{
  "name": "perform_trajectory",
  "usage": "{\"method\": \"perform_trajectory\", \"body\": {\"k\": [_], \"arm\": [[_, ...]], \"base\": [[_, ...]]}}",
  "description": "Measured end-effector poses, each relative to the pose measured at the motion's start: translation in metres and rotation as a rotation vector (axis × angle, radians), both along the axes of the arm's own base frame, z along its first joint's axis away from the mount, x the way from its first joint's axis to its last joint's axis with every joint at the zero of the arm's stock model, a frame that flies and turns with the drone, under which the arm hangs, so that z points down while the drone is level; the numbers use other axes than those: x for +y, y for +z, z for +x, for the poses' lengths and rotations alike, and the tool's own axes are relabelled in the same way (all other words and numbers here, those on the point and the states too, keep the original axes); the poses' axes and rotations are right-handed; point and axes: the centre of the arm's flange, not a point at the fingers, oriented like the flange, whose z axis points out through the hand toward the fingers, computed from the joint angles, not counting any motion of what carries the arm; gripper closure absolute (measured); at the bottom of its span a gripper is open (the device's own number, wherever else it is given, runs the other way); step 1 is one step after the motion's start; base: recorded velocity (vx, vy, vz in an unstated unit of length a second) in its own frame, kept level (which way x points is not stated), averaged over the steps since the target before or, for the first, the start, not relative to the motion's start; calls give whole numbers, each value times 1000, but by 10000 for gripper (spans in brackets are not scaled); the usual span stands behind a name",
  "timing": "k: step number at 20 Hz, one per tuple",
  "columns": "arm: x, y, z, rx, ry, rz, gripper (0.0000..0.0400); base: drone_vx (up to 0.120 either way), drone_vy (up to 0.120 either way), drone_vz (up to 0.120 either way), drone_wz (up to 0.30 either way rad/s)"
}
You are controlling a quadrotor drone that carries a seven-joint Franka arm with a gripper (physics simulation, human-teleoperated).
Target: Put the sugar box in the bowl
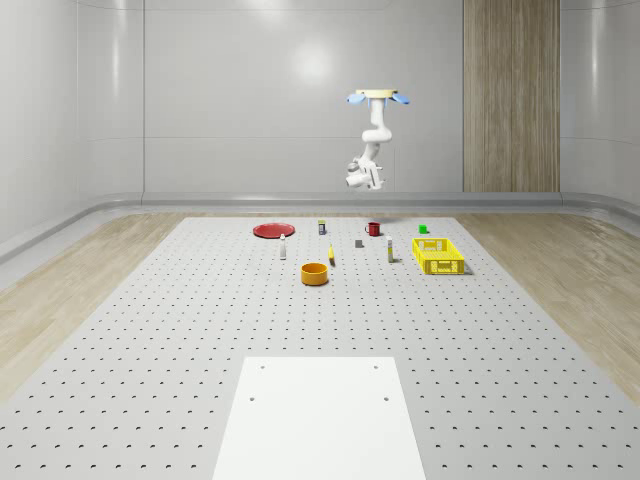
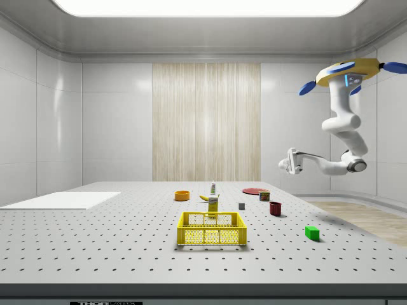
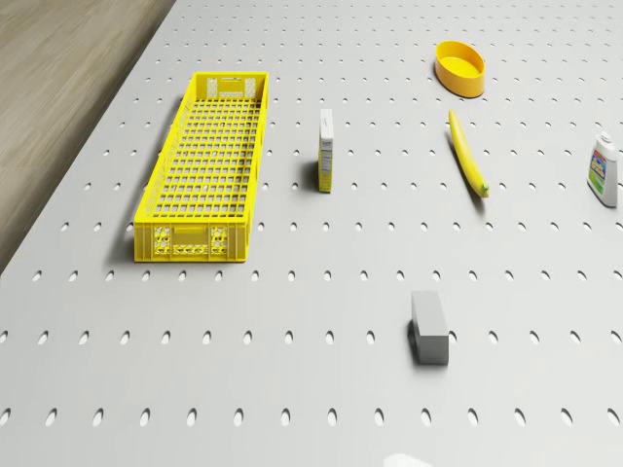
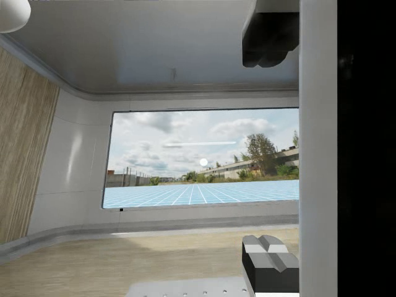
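The sugar box is a thin white and yellow carton standing upright on the perforated table, beside the yellow crate; it also appears as sugar box and sugar box. The orange bowl sits nearer the table's middle, past a banana. The drone hovers high over the table's far end. Its arm hangs bent, and the gripper is far above the objects, pointing level, open and holding nothing.
Near the far end lie a grey block, a white bottle, a red mug, a green cube, a small can and a red plate. A white sheet covers the near end.
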Motion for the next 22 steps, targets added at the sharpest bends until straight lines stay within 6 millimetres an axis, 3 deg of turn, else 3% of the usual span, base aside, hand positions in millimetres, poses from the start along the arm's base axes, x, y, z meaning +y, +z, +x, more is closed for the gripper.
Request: {"method": "perform_trajectory", "body": {"k": [4,9,14,22], "arm": [[-21,-60,2,0,-24,-654,0],[-61,-92,3,2,-42,-1176,0],[-83,-99,3,5,-46,-1411,0],[-95,-100,3,8,-47,-1536,0]], "base": [[120,0,-120,0],[120,0,-120,0],[120,0,-120,0],[120,0,-120,0]]}}
